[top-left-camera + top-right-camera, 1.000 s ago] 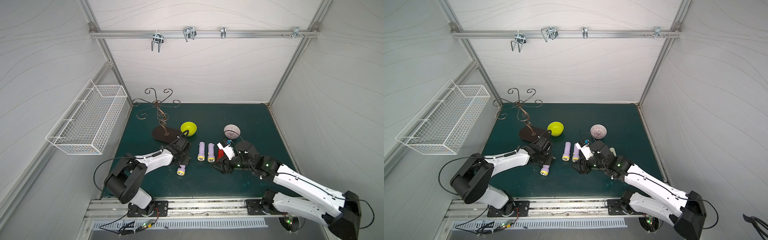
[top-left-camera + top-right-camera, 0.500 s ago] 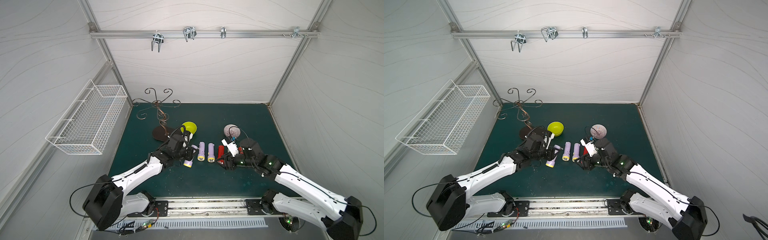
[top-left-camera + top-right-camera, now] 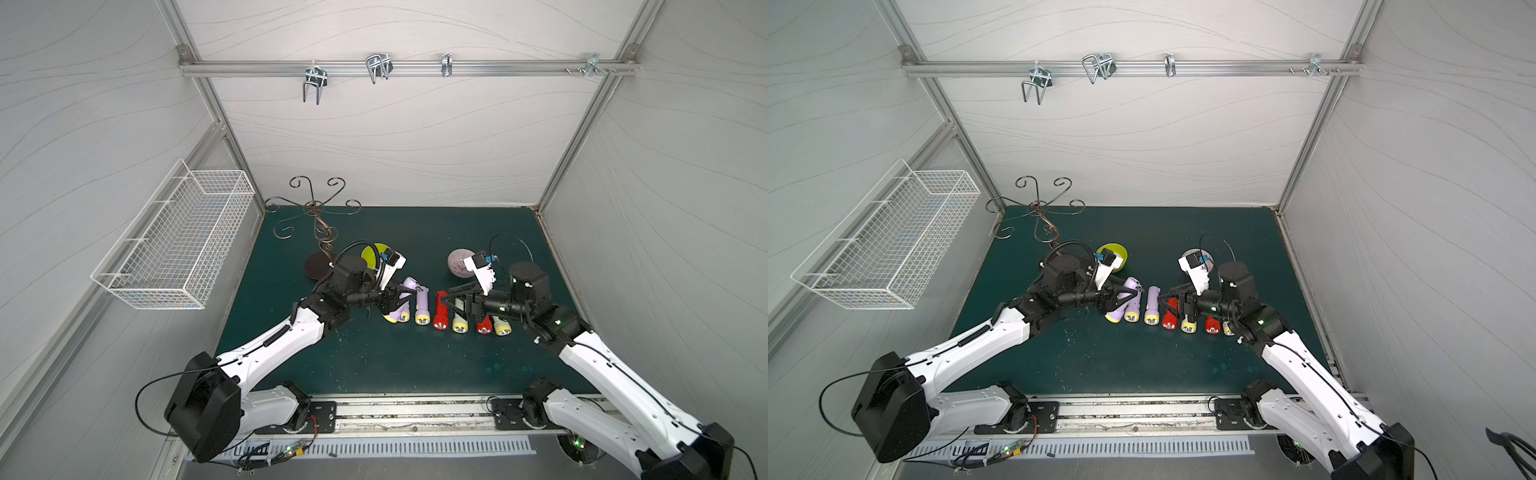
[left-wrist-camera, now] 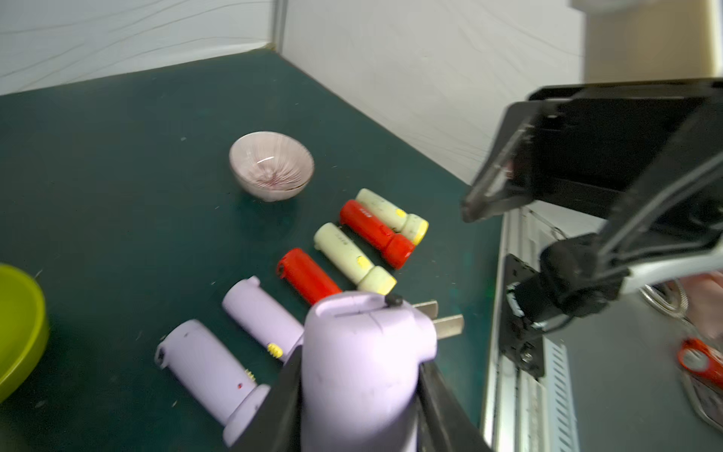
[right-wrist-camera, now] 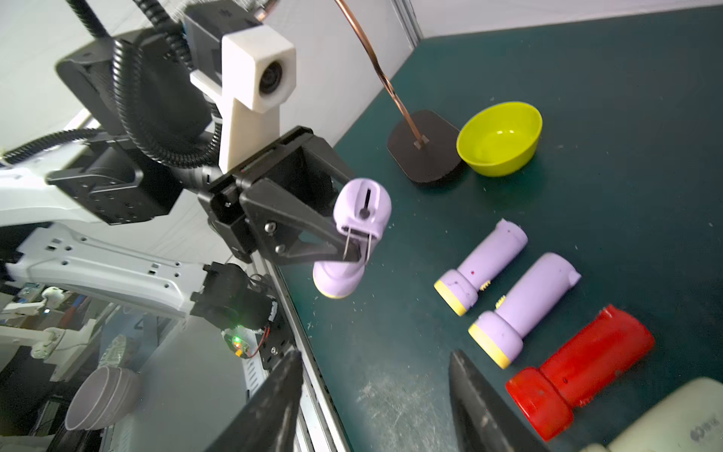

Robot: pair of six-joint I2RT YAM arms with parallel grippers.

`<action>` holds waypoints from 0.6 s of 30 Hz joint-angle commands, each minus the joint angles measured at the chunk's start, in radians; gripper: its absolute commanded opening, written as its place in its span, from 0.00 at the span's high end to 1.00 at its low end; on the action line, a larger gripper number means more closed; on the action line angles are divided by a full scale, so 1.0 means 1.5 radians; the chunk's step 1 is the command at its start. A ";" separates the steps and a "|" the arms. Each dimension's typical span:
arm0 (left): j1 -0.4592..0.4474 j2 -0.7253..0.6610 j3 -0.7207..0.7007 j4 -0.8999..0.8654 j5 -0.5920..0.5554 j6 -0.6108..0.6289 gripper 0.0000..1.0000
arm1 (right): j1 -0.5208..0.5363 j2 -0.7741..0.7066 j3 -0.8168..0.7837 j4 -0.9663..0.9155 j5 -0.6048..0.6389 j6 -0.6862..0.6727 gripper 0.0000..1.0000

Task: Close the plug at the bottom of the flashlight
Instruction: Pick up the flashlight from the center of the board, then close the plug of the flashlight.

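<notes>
Just left of centre in a top view, the left gripper (image 3: 392, 306) clamped the purple flashlight (image 3: 409, 286) above the tabletop (image 3: 415, 357), its long axis tilted, lens end lower left, plug prongs (image 4: 446, 326) unfolded at the upper-right end, while the right gripper (image 5: 374, 356) stood open and empty.

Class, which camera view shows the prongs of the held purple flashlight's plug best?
The right wrist view: both prongs stick out of the flashlight base, sharp and facing the camera. The left wrist view shows them sideways. In both top views they cannot be made out.

Seven flashlights (image 4: 344, 250) show: three purple, two red, two cream, plus two bowls (image 4: 271, 166).
</notes>
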 commanded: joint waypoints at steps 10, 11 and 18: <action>0.051 0.036 0.146 0.038 0.472 0.048 1.00 | -0.010 0.092 0.058 0.225 -0.162 0.067 0.40; 0.052 0.034 0.149 0.019 0.484 0.065 1.00 | -0.010 0.094 0.058 0.244 -0.170 0.075 0.40; 0.058 0.018 0.154 -0.047 0.515 0.125 1.00 | -0.010 0.096 0.061 0.371 -0.230 0.134 0.39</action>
